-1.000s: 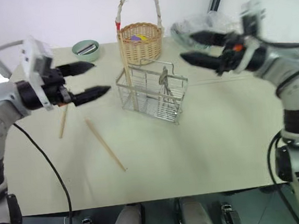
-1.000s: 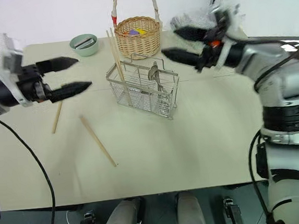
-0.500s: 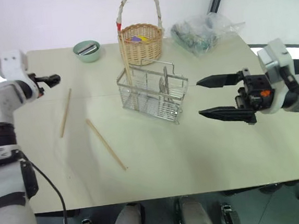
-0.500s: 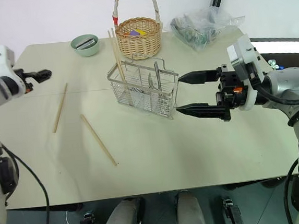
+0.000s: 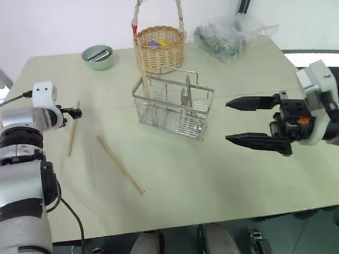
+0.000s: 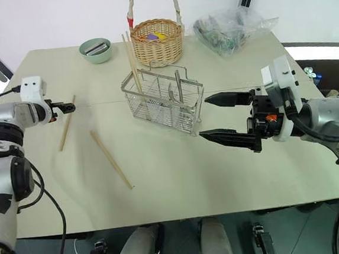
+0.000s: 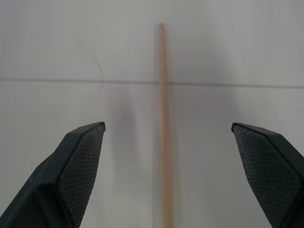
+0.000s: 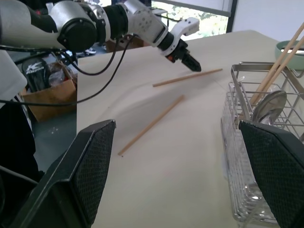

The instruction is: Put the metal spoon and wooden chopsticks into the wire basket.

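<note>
The left end effector (image 7: 166,156) gapes wide, straddling a loose wooden chopstick (image 5: 73,130) near the surface's (image 5: 180,179) left edge, likely lining up a pinch. The right end effector (image 5: 249,120), also wide and empty, hovers beside the wire basket (image 5: 173,106), mid-surface, which already holds the metal spoon (image 5: 186,91) and upright chopsticks (image 5: 142,67). Another stick (image 5: 120,164) lies nearer the front edge.

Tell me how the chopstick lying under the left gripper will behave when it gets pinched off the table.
The chopstick looks like a thin, straight wooden stick, so it is probably stiff and light. Lying flat on the smooth table, it may roll or skid sideways as the open left gripper closes. Being long, it will likely tilt if gripped near one end.
</note>
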`<move>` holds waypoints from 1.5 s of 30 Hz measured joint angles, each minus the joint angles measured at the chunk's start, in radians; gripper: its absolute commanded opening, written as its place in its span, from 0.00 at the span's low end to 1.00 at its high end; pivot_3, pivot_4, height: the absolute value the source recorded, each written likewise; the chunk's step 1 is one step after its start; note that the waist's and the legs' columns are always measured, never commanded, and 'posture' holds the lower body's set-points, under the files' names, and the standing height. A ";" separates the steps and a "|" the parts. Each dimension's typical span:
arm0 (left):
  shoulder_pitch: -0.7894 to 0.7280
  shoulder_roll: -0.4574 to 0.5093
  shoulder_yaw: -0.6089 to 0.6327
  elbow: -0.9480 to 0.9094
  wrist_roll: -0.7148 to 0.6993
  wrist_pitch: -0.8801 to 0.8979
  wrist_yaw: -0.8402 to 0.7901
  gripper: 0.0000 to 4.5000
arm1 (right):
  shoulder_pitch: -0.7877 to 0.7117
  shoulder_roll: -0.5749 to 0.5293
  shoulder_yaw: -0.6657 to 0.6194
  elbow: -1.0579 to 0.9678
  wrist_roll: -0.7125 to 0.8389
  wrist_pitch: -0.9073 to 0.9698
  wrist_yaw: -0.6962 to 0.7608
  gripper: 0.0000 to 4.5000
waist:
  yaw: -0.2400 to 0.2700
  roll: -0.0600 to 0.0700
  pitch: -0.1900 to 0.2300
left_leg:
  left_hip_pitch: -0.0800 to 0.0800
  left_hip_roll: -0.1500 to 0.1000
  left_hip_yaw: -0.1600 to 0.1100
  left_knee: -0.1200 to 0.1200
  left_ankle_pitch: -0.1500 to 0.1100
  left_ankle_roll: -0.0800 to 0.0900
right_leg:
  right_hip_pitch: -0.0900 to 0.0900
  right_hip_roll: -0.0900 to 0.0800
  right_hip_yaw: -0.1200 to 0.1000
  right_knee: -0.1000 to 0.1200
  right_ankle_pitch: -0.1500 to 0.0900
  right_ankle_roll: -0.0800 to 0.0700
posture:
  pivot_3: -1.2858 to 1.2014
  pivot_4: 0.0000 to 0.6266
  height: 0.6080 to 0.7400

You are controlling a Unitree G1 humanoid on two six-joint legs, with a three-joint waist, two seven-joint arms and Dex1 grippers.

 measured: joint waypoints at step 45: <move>-0.047 -0.134 0.340 -0.359 -0.226 -0.331 -0.119 0.00 | 0.092 -0.021 -0.023 -0.032 0.038 -0.044 -0.090 0.96 | 0.016 -0.006 -0.002 | -0.008 0.000 -0.001 0.003 0.002 -0.004 | -0.004 -0.002 -0.001 -0.001 0.002 0.001 | 0.52 0.24 0.53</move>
